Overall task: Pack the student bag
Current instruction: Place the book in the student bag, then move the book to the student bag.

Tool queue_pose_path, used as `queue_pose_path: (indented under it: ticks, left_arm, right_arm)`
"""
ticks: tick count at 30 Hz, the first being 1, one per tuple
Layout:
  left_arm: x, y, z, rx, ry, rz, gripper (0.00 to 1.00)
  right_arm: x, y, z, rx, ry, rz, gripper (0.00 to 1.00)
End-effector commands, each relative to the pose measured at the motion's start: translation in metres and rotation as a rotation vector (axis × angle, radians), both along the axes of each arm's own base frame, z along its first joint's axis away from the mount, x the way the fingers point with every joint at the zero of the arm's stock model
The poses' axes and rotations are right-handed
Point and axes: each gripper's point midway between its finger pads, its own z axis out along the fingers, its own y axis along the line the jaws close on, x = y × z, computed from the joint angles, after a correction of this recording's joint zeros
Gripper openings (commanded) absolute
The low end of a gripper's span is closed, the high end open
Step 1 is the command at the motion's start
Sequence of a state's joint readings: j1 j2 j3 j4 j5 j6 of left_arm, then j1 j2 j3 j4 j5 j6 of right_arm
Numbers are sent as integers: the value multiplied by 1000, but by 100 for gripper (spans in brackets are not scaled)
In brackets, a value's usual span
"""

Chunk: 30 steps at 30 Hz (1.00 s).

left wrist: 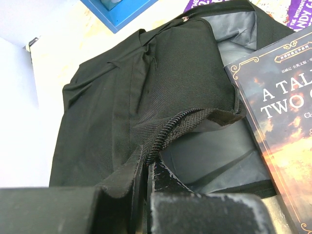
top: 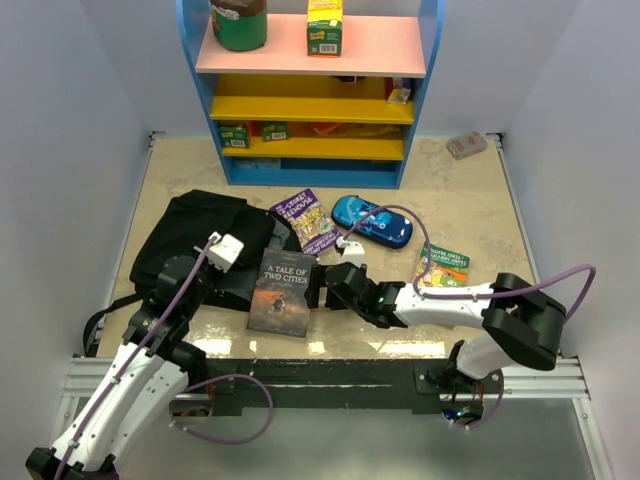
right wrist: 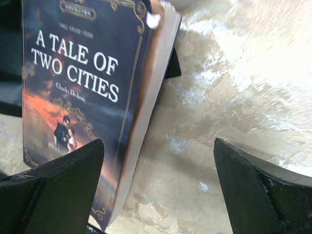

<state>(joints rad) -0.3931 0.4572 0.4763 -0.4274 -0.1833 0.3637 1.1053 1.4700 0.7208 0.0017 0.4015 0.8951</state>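
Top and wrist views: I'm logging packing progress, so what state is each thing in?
student bag: unzipped, lying flat.
left gripper: shut on the student bag's zipper edge.
right gripper: open, beside the novel.
novel: face up, resting across the bag's opening.
pencil case: looks closed.

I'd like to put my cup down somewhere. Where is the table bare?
Bare table lies back right, between the shelf, the pencil case and the green book. A smaller patch lies back left, between shelf and bag. The middle is crowded: the novel, the purple book and the right gripper.
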Motion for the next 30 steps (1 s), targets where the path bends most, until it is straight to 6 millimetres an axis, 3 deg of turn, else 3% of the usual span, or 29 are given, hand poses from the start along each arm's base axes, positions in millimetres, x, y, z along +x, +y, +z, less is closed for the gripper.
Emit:
queue_pose_path:
  ticks: [1,3,4,10,18,21,28,30]
  left_arm:
    - [0,-1,13,-6,-49,-18,0]
    - [0,-1,14,-7,-48,-17,0]
    - [1,-2,15,-7,-50,-21,0]
    - [2,-3,16,-11,-47,-24,0]
    - [2,-7,18,-18,-48,-43,0]
    - [2,-9,18,-17,-47,-54,0]
    - [7,-17,6,-7,-7,-94,1]
    - [9,-19,7,-9,-3,-96,6]
  right_arm:
    - [0,31,20,263,-6,80,95]
    - [2,43,25,336,-4,130,95]
    - [4,43,16,333,5,139,93]
    - [14,57,8,387,31,167,90]
    - [18,66,-23,433,85,153,89]
    - [14,76,-19,490,89,195,78]
    - [11,83,16,594,13,254,25]
    - [10,86,31,638,-8,271,14]
